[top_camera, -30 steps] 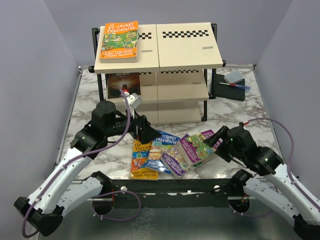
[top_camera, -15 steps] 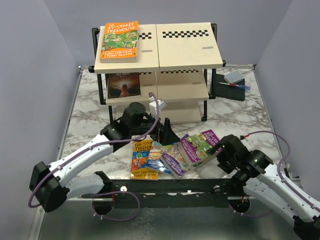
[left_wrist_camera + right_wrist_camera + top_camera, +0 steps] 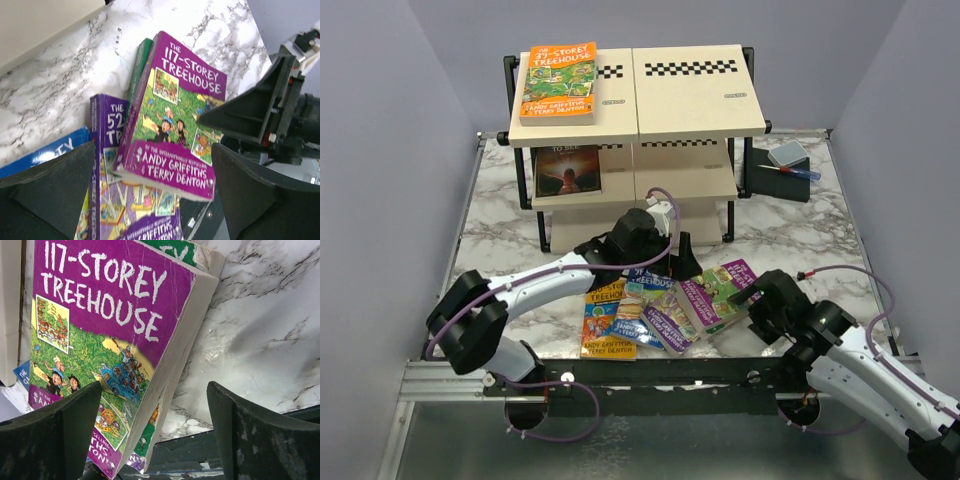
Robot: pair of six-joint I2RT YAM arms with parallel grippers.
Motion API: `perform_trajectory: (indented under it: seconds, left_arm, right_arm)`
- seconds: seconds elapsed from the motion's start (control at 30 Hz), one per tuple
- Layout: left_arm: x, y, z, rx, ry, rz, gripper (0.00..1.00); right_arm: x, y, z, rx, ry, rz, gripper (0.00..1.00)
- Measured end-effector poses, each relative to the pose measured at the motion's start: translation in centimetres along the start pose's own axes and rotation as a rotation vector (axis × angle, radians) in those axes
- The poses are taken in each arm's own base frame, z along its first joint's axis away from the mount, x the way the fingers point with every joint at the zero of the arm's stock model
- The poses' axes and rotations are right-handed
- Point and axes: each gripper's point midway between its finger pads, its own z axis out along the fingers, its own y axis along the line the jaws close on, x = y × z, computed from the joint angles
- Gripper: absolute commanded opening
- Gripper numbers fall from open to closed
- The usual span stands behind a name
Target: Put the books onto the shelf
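going for the next book: both arms at the 117-storey treehouse book [image 3: 715, 293]

the left gripper [image 3: 683, 262] hangs over the purple cover with fingers spread wide and nothing in them; the right gripper [image 3: 745, 300] sits just beside the book's right edge, also wide open and empty. the book lies tilted on top of the overlapping pile on the marble table [image 3: 500, 225], above the 52-storey book [image 3: 665, 318] and near the 130-storey book [image 3: 605, 318]. an orange treehouse book [image 3: 558, 82] is on the top tier of the shelf [image 3: 690, 95] and a dark book [image 3: 568, 170] on the middle tier. next, one gripper likely needs a finger under the raised page edge before it pinches, lifts and carries the book to the shelf.
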Motion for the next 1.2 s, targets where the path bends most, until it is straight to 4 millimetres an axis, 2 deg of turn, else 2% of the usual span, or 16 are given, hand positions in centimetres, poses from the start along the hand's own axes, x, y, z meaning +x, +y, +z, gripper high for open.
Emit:
perform_trajectory:
  seconds: [0.23,0.5,0.87,1.2]
  left_arm:
    - [-0.1,0.3,3.8,-0.011,0.014,-0.012,0.99]
    - [1.9,-0.1,5.3,-0.003,0.062,-0.004,0.94]
    - [3.3,-1.4,5.4,0.014,0.086,0.005,0.81]
    - [3.8,-2.1,3.4,0.021,0.068,0.015,0.76]
  right_arm:
    - [-0.2,0.0,0.1,-0.011,-0.016,0.015,0.84]
    - [-0.2,-0.1,0.6,-0.022,-0.022,0.030,0.81]
    - [-0.1,0.7,1.3,-0.049,-0.023,0.048,0.73]
    - [0.0,1.9,2.0,-0.075,-0.027,-0.006,0.72]
